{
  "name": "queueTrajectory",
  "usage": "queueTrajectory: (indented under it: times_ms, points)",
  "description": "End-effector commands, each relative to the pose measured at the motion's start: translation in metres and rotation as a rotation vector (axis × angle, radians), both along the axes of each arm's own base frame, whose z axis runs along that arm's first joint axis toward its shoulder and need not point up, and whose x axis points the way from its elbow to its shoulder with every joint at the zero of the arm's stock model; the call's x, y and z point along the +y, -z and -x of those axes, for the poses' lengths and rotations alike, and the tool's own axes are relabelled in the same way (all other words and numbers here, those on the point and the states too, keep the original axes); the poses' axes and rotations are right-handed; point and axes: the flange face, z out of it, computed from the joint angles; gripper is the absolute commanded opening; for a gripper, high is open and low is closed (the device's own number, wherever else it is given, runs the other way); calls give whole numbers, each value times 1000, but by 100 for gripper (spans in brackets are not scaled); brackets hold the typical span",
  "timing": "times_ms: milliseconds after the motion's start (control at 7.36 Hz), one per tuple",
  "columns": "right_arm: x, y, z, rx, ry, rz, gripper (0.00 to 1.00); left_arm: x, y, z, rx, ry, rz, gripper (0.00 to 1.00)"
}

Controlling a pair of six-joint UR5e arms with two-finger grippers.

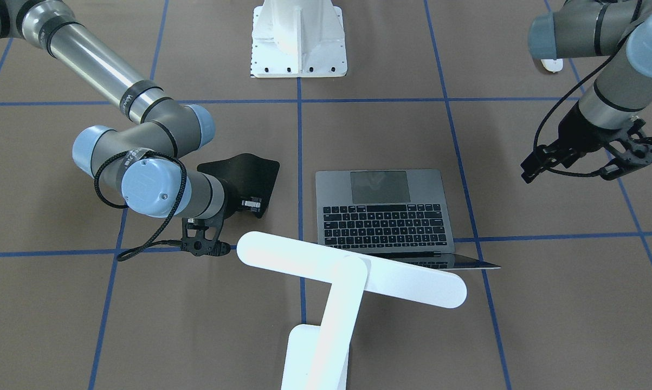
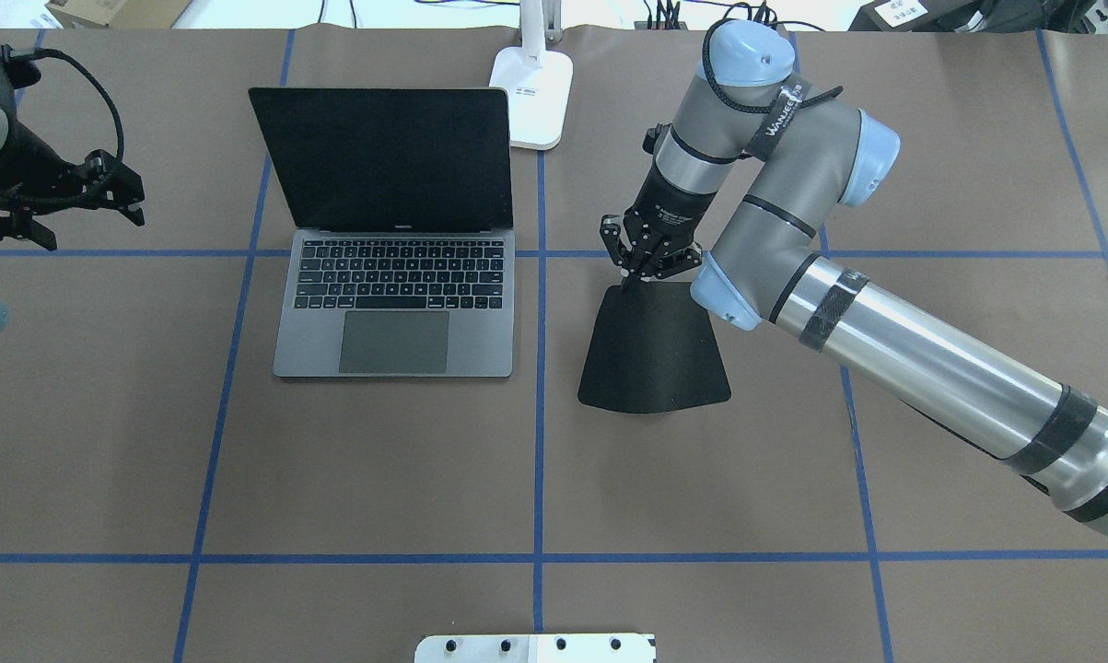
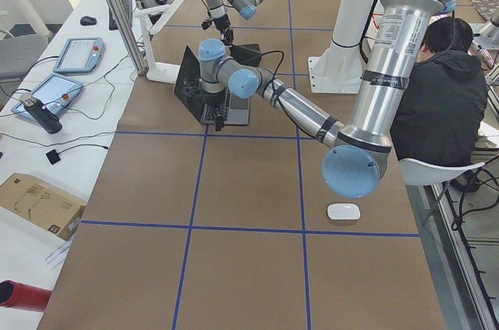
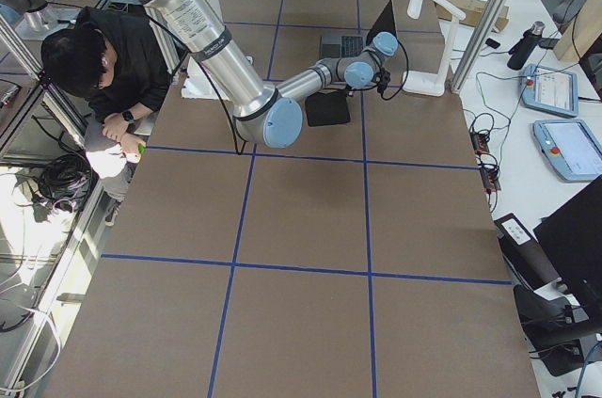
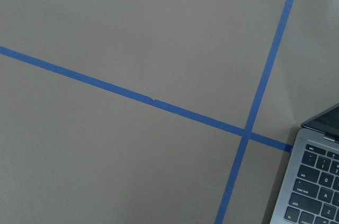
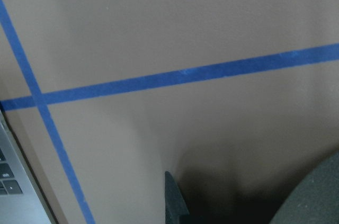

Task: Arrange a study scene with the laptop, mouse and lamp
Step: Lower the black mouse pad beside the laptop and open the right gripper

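The laptop (image 2: 392, 304) stands open left of centre, its dark screen upright. Behind it is the lamp, with its base (image 2: 533, 97) at the far edge and its bar head (image 1: 350, 269) up above the base. The mouse (image 3: 344, 211) lies far off at the table's left end, near the robot's side. My right gripper (image 2: 629, 276) is shut on the far left corner of a black mat (image 2: 655, 354), right of the laptop. My left gripper (image 2: 93, 221) hangs open and empty above the table, left of the laptop.
A white bolted pedestal (image 1: 298, 38) sits at the robot's edge. A seated person (image 3: 440, 104) is beside the table behind the robot. Two teach pendants (image 3: 78, 53) lie on the side bench beyond the lamp.
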Motion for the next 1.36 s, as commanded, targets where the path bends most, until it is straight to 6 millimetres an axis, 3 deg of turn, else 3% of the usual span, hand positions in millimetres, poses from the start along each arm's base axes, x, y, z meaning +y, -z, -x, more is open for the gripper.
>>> queueTrajectory:
  times_ms: [0, 408, 544, 680, 1223]
  points:
    - [-6, 9, 7, 13, -18, 33, 0, -1, -1, 0, -2, -1, 2, 100]
    - [-8, 8, 17, -3, -31, -18, 0, 0, -2, -1, -2, -4, 2, 100]
    - [-8, 8, 17, -6, -32, -22, 7, -1, -2, 0, -2, -2, 2, 100]
    - [-11, 15, 14, -16, -59, -70, 99, -1, -2, 0, -2, -3, -1, 100]
    - [-24, 35, 4, -84, -216, -329, 100, -1, -4, -1, -4, -4, 5, 100]
